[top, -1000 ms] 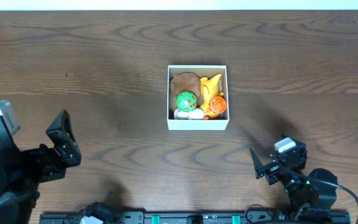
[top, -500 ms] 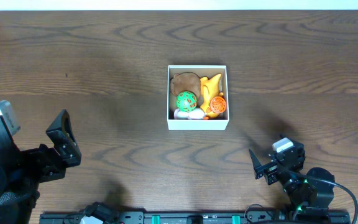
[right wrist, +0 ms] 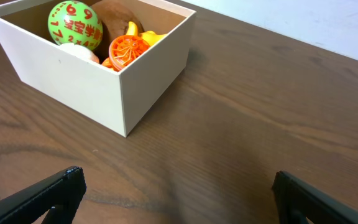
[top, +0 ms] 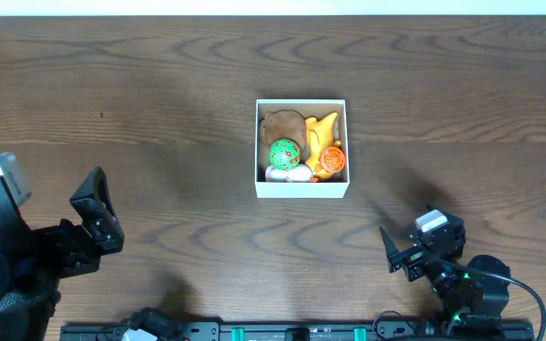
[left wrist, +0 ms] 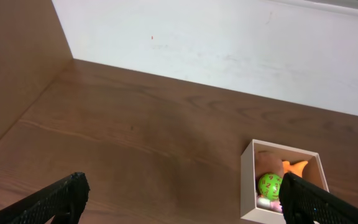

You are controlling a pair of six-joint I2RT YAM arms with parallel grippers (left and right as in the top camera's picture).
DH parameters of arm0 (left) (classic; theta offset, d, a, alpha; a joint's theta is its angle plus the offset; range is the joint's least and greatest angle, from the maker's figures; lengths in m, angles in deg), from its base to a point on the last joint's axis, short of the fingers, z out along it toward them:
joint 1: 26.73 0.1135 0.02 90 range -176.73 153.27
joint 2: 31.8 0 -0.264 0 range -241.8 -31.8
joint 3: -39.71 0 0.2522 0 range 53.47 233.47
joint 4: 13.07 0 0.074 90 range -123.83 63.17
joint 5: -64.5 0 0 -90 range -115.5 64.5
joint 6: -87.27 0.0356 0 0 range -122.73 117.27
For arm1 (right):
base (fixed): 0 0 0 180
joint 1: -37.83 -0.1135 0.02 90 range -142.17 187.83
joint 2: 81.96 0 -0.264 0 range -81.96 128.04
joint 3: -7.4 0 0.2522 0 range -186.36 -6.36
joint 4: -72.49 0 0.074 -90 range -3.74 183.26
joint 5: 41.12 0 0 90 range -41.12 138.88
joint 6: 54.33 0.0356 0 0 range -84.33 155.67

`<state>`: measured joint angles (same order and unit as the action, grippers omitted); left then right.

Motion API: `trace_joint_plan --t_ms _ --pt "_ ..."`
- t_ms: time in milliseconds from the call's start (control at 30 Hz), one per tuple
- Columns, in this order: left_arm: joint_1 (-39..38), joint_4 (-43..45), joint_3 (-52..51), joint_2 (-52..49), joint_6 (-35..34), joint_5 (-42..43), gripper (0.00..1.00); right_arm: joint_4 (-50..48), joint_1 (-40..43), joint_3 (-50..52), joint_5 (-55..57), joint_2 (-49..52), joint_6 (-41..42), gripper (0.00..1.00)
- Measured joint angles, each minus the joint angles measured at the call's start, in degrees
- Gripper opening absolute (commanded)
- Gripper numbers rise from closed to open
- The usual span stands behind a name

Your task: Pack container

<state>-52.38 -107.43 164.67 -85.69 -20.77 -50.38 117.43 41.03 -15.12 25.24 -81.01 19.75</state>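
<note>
The container, a small white cardboard box, stands at the table's middle. It holds a green numbered ball, an orange ridged ball, a yellow toy, a brown toy and a white piece. The box also shows in the left wrist view and the right wrist view. My left gripper is open and empty at the near left. My right gripper is open and empty at the near right. Both are well away from the box.
The dark wooden table runs to a white wall at the back. A tan side panel stands at the left. The arm bases sit along the near edge.
Nothing has moved.
</note>
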Motion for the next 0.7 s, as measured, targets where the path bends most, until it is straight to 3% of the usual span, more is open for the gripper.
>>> trace_joint_plan --t_ms 467,700 --pt "0.5 -1.1 -0.1 0.0 0.3 -0.8 0.98 0.0 0.0 0.0 0.0 0.0 0.0 0.99" --pt "9.9 5.2 -9.3 2.0 -2.4 -1.3 0.98 -0.1 0.0 0.0 0.0 0.0 0.0 0.99"
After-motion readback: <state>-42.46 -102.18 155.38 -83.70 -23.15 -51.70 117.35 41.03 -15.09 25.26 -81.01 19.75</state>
